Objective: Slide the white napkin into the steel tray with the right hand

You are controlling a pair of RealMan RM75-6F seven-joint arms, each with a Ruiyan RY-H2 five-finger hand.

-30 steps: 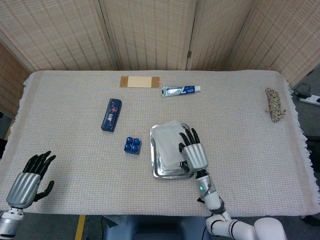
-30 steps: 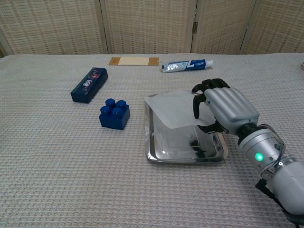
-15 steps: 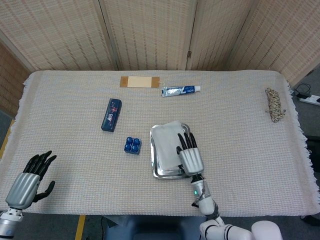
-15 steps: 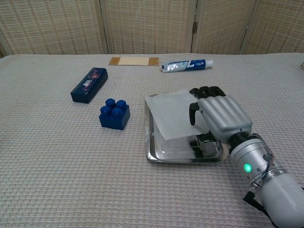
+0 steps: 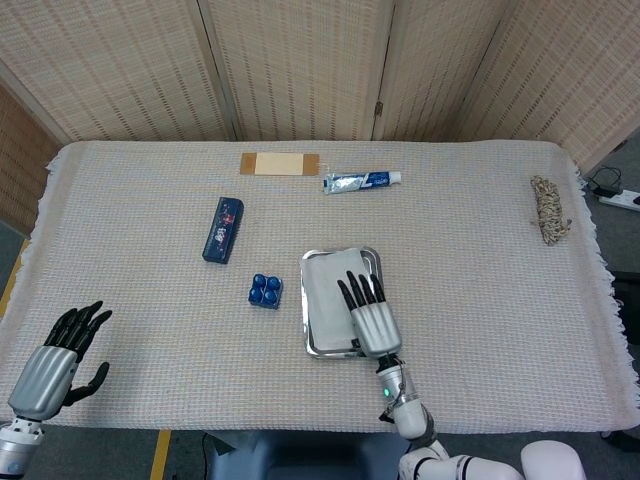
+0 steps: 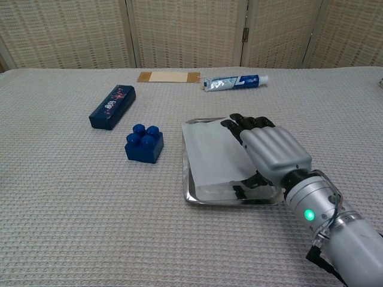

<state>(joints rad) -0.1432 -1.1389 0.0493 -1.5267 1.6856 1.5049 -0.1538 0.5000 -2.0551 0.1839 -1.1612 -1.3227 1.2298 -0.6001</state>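
Observation:
The white napkin [image 5: 326,291] [image 6: 209,150] lies flat inside the steel tray [image 5: 311,344] [image 6: 206,198] in the middle of the table. My right hand [image 5: 367,315] [image 6: 268,149] rests palm down on the napkin's right part, fingers stretched out over the tray. It grips nothing. My left hand [image 5: 55,360] hovers at the front left corner of the table, fingers apart and empty; the chest view does not show it.
A blue toy brick [image 5: 265,290] [image 6: 143,143] sits just left of the tray. A dark blue box [image 5: 223,229] [image 6: 112,106] lies further left. At the back lie a brown card [image 5: 279,163] and a toothpaste tube [image 5: 361,181] [image 6: 234,82]. A fibre bundle [image 5: 548,209] is far right.
My right hand has drawn back toward the front and left, dragging the napkin with it. The napkin's far edge now lies within the tray rim. The left hand has stayed put.

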